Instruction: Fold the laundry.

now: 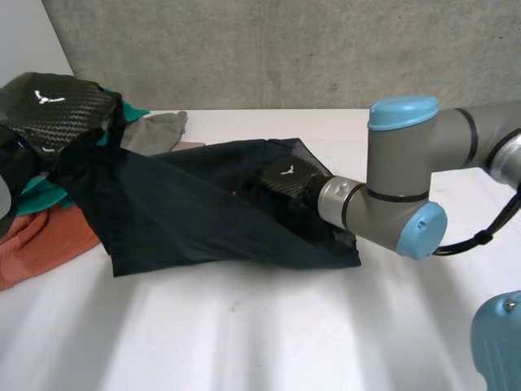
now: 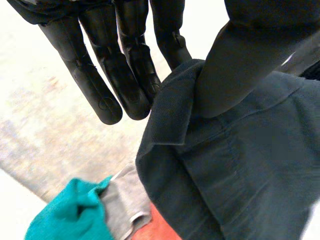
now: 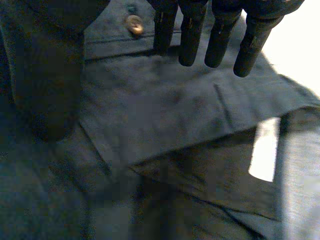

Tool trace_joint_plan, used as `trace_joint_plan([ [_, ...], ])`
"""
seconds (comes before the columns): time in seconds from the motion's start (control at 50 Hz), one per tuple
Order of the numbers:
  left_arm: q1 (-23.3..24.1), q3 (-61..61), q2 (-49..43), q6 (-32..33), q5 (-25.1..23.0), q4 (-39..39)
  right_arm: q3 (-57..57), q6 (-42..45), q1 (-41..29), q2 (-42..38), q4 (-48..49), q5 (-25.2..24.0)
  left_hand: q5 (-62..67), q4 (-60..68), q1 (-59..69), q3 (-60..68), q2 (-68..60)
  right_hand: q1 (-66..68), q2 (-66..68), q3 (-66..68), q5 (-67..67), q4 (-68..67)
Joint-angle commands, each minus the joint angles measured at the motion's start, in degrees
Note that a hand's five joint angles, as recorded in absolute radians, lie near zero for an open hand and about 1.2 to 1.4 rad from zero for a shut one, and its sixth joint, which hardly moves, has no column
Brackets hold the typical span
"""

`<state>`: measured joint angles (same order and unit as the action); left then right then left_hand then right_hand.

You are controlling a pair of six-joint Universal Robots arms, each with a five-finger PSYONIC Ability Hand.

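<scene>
A dark navy garment (image 1: pixel 187 212) lies spread across the middle of the white table (image 1: pixel 244 326). Its left end is lifted off the table by my left hand (image 1: pixel 57 102). In the left wrist view that hand (image 2: pixel 125 75) pinches an edge of the garment (image 2: pixel 240 165) between its thumb and straight fingers. My right hand (image 1: pixel 289 181) rests at the garment's middle-right part. In the right wrist view its fingers (image 3: pixel 220 35) are straight over the dark cloth (image 3: pixel 165 110), near a small button (image 3: pixel 133 23), with the thumb held apart.
A pile of other laundry sits at the table's left: an orange cloth (image 1: pixel 41 240), a teal cloth (image 1: pixel 37 195) and a grey cloth (image 1: pixel 159 130). A concrete wall stands behind the table. My right arm's elbow (image 1: pixel 403 171) hangs over the table's right side.
</scene>
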<state>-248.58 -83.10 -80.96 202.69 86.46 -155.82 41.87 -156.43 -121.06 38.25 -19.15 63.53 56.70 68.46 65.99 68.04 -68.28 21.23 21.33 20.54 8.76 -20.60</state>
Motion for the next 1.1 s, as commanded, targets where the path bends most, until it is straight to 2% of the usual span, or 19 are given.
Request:
trace_joint_plan([
  [0.02,3.0,-1.0,0.7,0.6,-1.8,2.9,-2.1,-8.3,-2.7,-4.2,1.3,-3.8,13.3,11.5,14.0,12.0,-11.7,12.4,12.3,13.1,14.9,-13.0],
  [0.08,2.8,-1.7,0.4,1.0,-1.8,2.9,-3.0,-9.8,-2.8,-5.1,2.4,-3.6,13.3,11.5,14.0,12.0,-11.7,34.4,34.3,35.1,36.9,-35.1],
  [0.1,2.7,-2.2,0.2,1.3,-1.8,2.9,-3.5,-10.6,-2.6,-5.3,2.9,-3.7,13.3,11.5,14.0,12.0,-11.7,58.5,58.4,59.2,61.0,-59.1],
  [0.24,1.2,-2.6,0.3,2.6,-1.9,2.9,-3.1,-12.2,0.4,-0.9,2.7,-3.5,13.3,11.5,14.0,12.0,-11.7,58.8,58.7,59.5,61.2,-59.4],
  [0.32,-0.3,-2.1,0.6,2.5,-2.3,2.8,1.0,-8.8,3.0,6.4,2.8,-1.7,13.3,11.5,14.0,12.0,-11.7,58.8,58.7,59.5,61.2,-59.4],
  [0.5,-2.9,-3.0,2.0,2.4,-3.7,0.6,14.3,0.6,7.9,31.6,3.2,5.5,13.3,11.5,14.0,12.0,-11.7,58.8,58.7,59.5,61.2,-59.4],
  [0.54,-3.2,-3.6,2.0,2.4,-4.1,0.3,15.8,0.8,8.2,32.8,3.2,6.0,13.3,11.5,14.0,12.0,-11.7,58.8,58.7,59.5,61.2,-59.4],
  [0.6,-3.6,-4.2,2.1,2.3,-5.2,0.0,17.6,0.3,8.1,30.1,2.6,6.4,13.3,11.5,14.0,12.0,-11.7,58.1,58.0,58.8,60.6,-58.7],
  [0.62,-3.6,-4.3,2.2,2.3,-5.4,-0.1,17.6,0.3,7.9,29.0,2.4,6.4,13.3,11.5,14.0,12.0,-11.7,44.6,44.5,45.3,47.1,-45.2],
  [0.64,-3.5,-4.3,2.6,2.3,-5.9,-0.2,17.2,0.3,7.2,26.4,1.6,6.3,13.3,11.5,14.0,12.0,-11.7,14.6,14.5,15.3,17.1,-15.3],
  [0.68,-3.3,-4.2,3.1,2.2,-6.4,-0.2,16.1,0.2,6.5,23.5,0.9,6.1,13.3,11.5,14.0,12.0,-11.7,6.0,5.9,6.6,8.4,-6.6],
  [0.76,-2.5,-4.2,4.3,1.7,-7.4,-0.2,11.8,-1.2,4.5,15.3,-0.8,5.0,13.3,11.5,14.0,12.0,-11.7,2.1,2.0,2.8,4.5,-2.7],
  [0.82,-2.1,-4.2,4.8,1.6,-7.7,-0.3,7.4,-5.9,3.4,9.0,-2.2,2.1,13.3,11.5,14.0,12.0,-11.7,-0.3,-0.4,0.4,2.2,-0.3],
  [0.86,-2.0,-4.3,4.8,1.6,-7.9,-0.6,4.5,-10.0,2.6,5.0,-3.3,-0.4,13.3,11.5,14.0,12.0,-11.7,-6.5,-6.6,-5.8,-4.0,5.9],
  [0.92,-1.7,-4.4,4.5,1.7,-7.9,-1.3,1.0,-14.6,1.2,0.4,-4.7,-3.3,13.3,11.5,14.0,12.0,-11.7,-7.4,-7.5,-6.7,-4.9,6.7],
  [1.06,-1.9,-4.3,2.3,1.8,-7.7,-2.2,-2.1,-19.6,-1.7,-4.8,-5.3,-5.3,13.3,11.5,14.0,12.0,-11.7,-5.5,-5.6,-4.8,-3.0,4.9],
  [1.1,-2.0,-4.1,1.7,1.7,-7.7,-2.4,-2.0,-20.3,-2.6,-5.7,-5.3,-5.5,13.3,11.5,14.0,12.0,-11.7,-0.2,-0.3,0.5,2.3,-0.5],
])
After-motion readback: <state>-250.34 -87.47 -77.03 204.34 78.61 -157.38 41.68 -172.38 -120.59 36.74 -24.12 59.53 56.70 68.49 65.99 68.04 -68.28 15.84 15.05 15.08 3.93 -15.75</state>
